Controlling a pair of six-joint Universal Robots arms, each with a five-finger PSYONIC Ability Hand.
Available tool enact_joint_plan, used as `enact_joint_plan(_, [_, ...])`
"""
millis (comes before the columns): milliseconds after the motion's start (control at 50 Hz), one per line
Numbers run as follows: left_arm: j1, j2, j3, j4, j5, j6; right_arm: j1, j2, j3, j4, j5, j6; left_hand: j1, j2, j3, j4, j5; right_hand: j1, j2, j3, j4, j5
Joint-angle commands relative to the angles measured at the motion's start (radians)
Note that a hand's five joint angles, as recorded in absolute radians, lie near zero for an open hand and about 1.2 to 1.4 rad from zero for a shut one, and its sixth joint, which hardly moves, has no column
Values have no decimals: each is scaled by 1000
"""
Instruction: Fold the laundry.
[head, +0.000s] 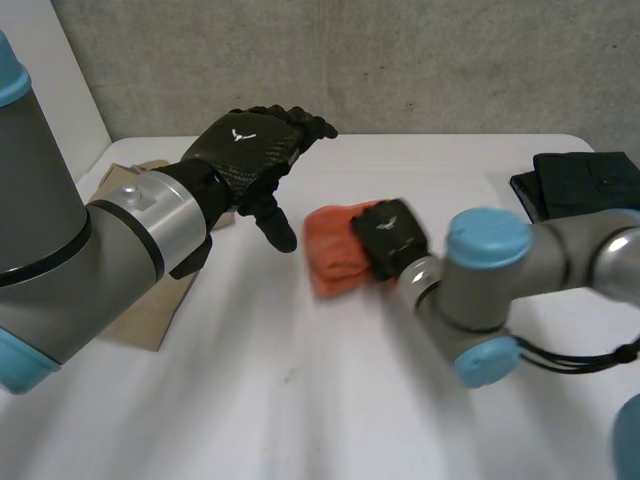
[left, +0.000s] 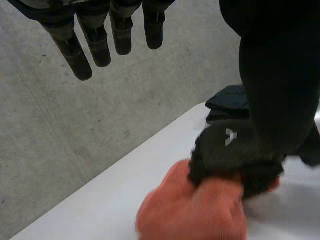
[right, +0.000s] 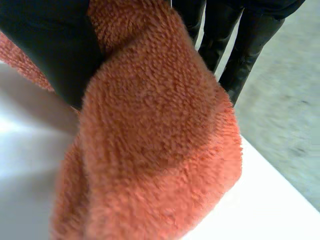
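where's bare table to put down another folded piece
Widest bare patch: the near table between the arms, in front of the orange cloth. A strip too along the far edge, between that cloth and the dark folded pile. Crowded: the middle, where the right hand grips the cloth, left hand open nearby; tan sheet at left.

The head view looks down from behind and between the arms, across the bench (head: 300, 400) to a concrete wall (head: 400, 60). The left wrist view looks past the left hand (left: 99, 47) from above the bench towards the same wall. With the head view it shares the right hand (left: 225, 147), the orange cloth (left: 195, 210) and a dark stack (left: 230, 102). The right wrist view sits right against that cloth, bench beside it.
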Motion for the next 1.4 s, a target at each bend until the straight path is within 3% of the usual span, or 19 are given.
enact_joint_plan(20, [0, 0, 0, 1, 0, 0, -195, -115, 80, 36, -25, -78, 78, 61, 52, 61, 43, 539, 248, 273, 230, 336])
enact_joint_plan(120, [0, 0, -1, 1, -1, 0, -313, -126, 94, 62, -108, -149, 78, 61, 52, 61, 43, 539, 248, 273, 230, 336])
enact_joint_plan(300, [0, 0, -1, 3, -1, -4, -470, -111, -17, -28, -362, -206, 78, 61, 52, 61, 43, 539, 248, 273, 230, 336])
enact_joint_plan(480, [-2, 0, -4, 3, -1, -20, -616, -54, -261, -315, -399, -16, 78, 60, 52, 61, 43, 539, 248, 273, 230, 336])
enact_joint_plan(560, [-2, 0, -4, 3, -1, -21, -657, 10, -384, -315, -416, 51, 78, 61, 52, 61, 43, 539, 248, 273, 230, 336])
enact_joint_plan(720, [-2, 0, -16, 4, -3, -21, -781, 213, -561, -309, -573, 74, 78, 61, 52, 61, 43, 539, 248, 273, 230, 336])
enact_joint_plan(780, [-3, 0, -20, 4, -3, -21, -818, 259, -591, -308, -585, 75, 78, 61, 52, 61, 43, 539, 248, 273, 230, 336])
enact_joint_plan(940, [0, -1, -20, 6, -3, -21, -922, 398, -570, -257, -714, 69, 78, 61, 52, 61, 43, 539, 248, 273, 230, 336])
enact_joint_plan(1080, [-2, -4, -20, 6, -3, -21, -990, 369, -469, -226, -748, 57, 78, 61, 52, 61, 43, 539, 248, 273, 230, 336])
enact_joint_plan(1100, [-2, -4, -20, 6, -3, -21, -996, 334, -431, -217, -757, 52, 78, 61, 52, 61, 43, -262, -553, -528, -572, -465])
enact_joint_plan(1120, [-2, -4, -20, 6, -3, -21, -999, 316, -412, -211, -758, 48, 78, 61, 52, 61, 43, -683, -973, -949, -992, -886])
enact_joint_plan(1240, [-3, -4, -20, 4, -3, -21, -1048, 129, -285, -136, -716, 25, 78, 61, 52, 61, 43, -683, -973, -949, -992, -886])
enact_joint_plan(1400, [-3, 2, -18, 6, -4, -21, -1056, -121, -263, 148, -440, -58, 73, 55, 46, 55, 38, -683, -973, -949, -992, -886])
